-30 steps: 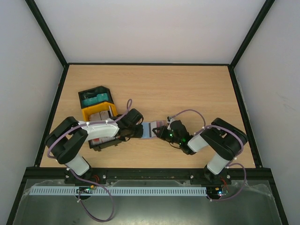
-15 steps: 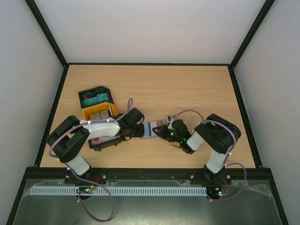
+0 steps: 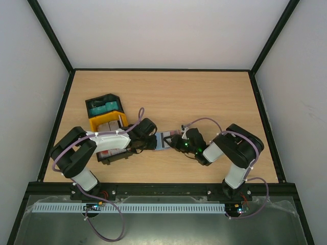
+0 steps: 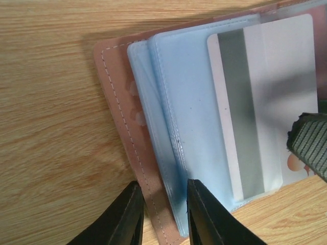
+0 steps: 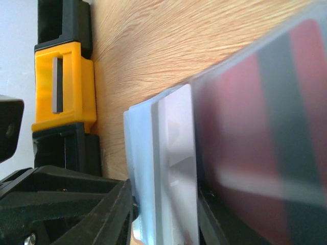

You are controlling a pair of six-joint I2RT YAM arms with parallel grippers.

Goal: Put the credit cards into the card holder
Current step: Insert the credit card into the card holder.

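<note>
The card holder [image 3: 163, 140] lies open on the table between both arms. In the left wrist view its brown stitched cover [image 4: 122, 127] carries pale blue sleeves, and a whitish credit card [image 4: 265, 102] with a grey stripe sits inside one sleeve. My left gripper [image 4: 163, 214] is partly open around the holder's near edge, cover and sleeves between its jaws. My right gripper [image 5: 164, 199] has its jaws apart around the sleeves and the whitish credit card [image 5: 179, 153]. A red credit card [image 5: 265, 127] with a dark stripe shows behind a sleeve. One right finger pad [image 4: 309, 145] hangs over the card's far end.
A yellow tray [image 3: 107, 121] and a black tray [image 3: 103, 104] holding teal items stand at the back left, close behind my left arm. The yellow tray [image 5: 64, 87] also shows in the right wrist view. Bare wood lies to the rear and right.
My right gripper's jaws have parted from shut, and the right arm has edged left toward the holder. The left gripper has kept its opening and place.
</note>
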